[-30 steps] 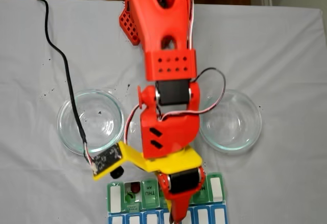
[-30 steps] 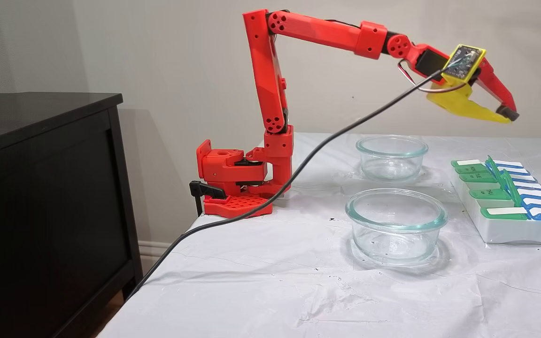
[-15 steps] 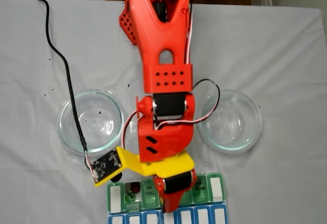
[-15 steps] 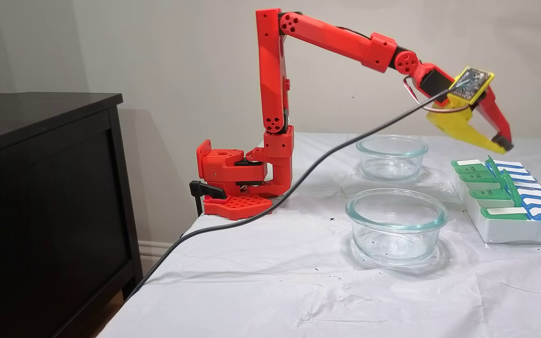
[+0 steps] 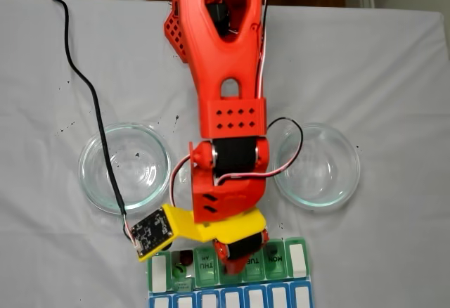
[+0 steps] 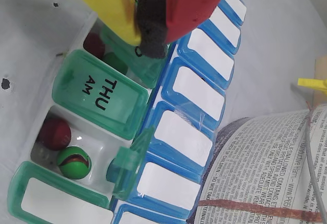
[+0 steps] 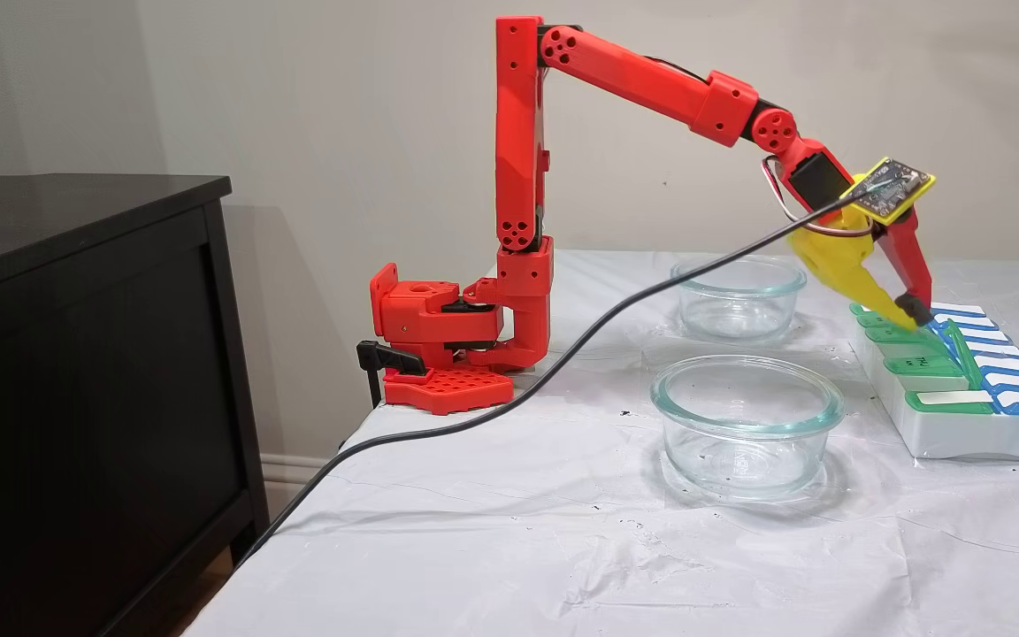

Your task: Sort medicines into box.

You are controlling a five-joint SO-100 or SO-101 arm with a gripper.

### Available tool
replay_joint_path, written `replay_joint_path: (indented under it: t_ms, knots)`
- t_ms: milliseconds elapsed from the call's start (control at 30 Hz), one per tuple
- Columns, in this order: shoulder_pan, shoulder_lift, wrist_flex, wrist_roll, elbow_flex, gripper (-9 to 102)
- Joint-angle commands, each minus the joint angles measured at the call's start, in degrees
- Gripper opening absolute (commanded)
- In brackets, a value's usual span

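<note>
In the wrist view my gripper [image 6: 150, 35], one yellow and one red finger with a black pad, is shut and empty, just above the box [image 6: 99, 93] near the lid beside THU AM. An open compartment holds a red medicine [image 6: 53, 133] and a green one [image 6: 74, 162]. A second open compartment, partly under the fingers, shows another red ball [image 6: 94, 44] and a green one [image 6: 116, 63]. From the side, the gripper [image 7: 914, 311] tip hovers at the far end of the box [image 7: 961, 438]. From above, my wrist covers the middle of the box [image 5: 297, 260].
Two empty glass bowls [image 5: 125, 167] [image 5: 318, 165] flank my arm on the white cloth. A black cable [image 5: 91, 90] runs across the left bowl to the wrist camera. Printed paper [image 6: 265, 173] lies beyond the blue lids. A black cabinet [image 7: 76, 354] stands off the table.
My arm has swung down and drawn back slightly, bringing the shut gripper from high above the box to just over its green lids.
</note>
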Motion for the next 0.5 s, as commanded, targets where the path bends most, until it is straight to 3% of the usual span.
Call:
replay_joint_path:
  t_ms: [0, 200, 467]
  knots:
    - [-0.44, -0.26, 2.29, -0.79, -5.71, 0]
    - [-1.58, -3.08, 9.76, -1.93, -7.73, 0]
    - [-1.67, -6.24, 13.18, -1.85, -8.53, 0]
